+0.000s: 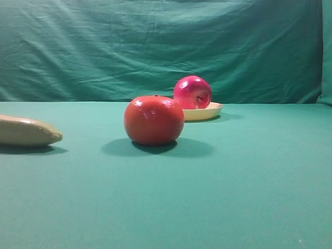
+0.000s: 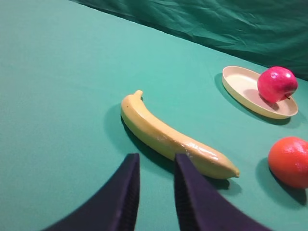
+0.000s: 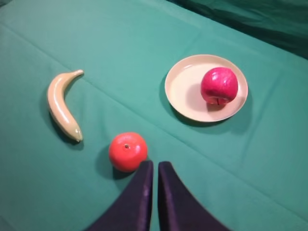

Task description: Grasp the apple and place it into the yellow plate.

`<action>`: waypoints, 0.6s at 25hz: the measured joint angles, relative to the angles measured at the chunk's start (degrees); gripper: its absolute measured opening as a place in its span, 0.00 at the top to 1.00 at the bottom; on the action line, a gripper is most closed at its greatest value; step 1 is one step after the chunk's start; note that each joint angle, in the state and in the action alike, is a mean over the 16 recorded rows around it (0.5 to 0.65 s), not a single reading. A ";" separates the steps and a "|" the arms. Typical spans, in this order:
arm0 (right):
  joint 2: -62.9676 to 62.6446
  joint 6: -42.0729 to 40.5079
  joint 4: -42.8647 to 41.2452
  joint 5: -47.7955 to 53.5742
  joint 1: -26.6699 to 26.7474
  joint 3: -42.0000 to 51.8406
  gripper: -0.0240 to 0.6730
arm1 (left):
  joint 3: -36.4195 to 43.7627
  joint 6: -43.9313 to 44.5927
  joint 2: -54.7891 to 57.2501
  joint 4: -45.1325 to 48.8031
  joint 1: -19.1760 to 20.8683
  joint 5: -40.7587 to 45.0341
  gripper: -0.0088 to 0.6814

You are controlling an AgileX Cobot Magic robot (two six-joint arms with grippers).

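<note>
Nearest in my right wrist view: right gripper [image 3: 153,168], jaws pressed almost together, only a thin slit between them, nothing held. It hangs above the bench [image 3: 250,168], clear of everything. Just ahead of the tips sits the orange fruit [image 3: 127,151], near but apart from the jaws.

Left wrist view: left gripper [image 2: 156,163], jaws parted by a narrow gap, empty, touching nothing. The banana [image 2: 175,139] lies just past the tips on the green cloth.

Farther back: the yellow plate [image 3: 185,91], and the apple [image 3: 219,85] is already resting in it, toward the plate's right side in the right wrist view, stem dimple tipped sideways. The high view agrees: apple [image 1: 192,92] sits on the plate [image 1: 210,111] behind the orange fruit [image 1: 154,120]. The banana [image 1: 26,130] lies off to the left there. Farthest back is the draped green backdrop [image 1: 155,46].

I judge the placing done; neither arm is near the apple.

Handling, as a guess: glossy skin, so likely slick; rigid, round, probably light. It would roll if nudged on the shallow plate. If I had to regrip, I'd take it across the widest middle, jaws opened well wider than now, coming from above and avoiding the dimple.
</note>
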 joint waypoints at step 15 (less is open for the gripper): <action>-27.27 -2.04 -2.77 -13.55 -16.07 27.80 0.97 | 0.00 0.00 0.00 0.00 0.00 0.00 0.76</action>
